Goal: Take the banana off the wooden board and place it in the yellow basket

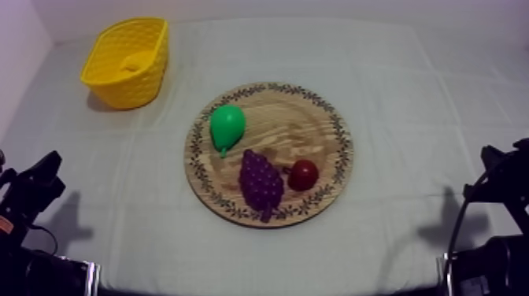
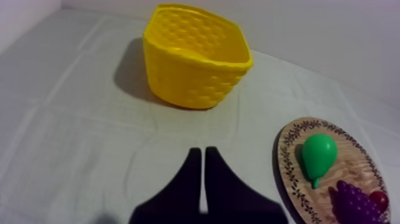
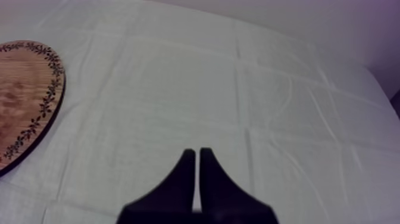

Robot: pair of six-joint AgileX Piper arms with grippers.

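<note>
Containers: one yellow lattice-walled basket (image 1: pixel 118 90) at the upper left of the top view. Inside it we see one yellow toy banana (image 1: pixel 134 63), sitting low in the basket. It is yellow on yellow, so we cannot tell its long axis or which way its ends point.

One round wooden board with a patterned rim (image 1: pixel 323 118) lies at frame centre and carries three fruit:
- one green pear (image 1: pixel 227 127) at the board's left, narrow end toward the lower frame edge
- one purple bunch of grapes (image 1: pixel 260 181) at lower middle
- one small red fruit (image 1: pixel 303 175) just right of the grapes

Left gripper (image 2: pixel 202 154): fingers together, holding nothing, over the grey-white cloth (image 2: pixel 77 119) near the basket.

Right gripper (image 3: pixel 197 154): fingers together, empty, over cloth beside the board.
</note>
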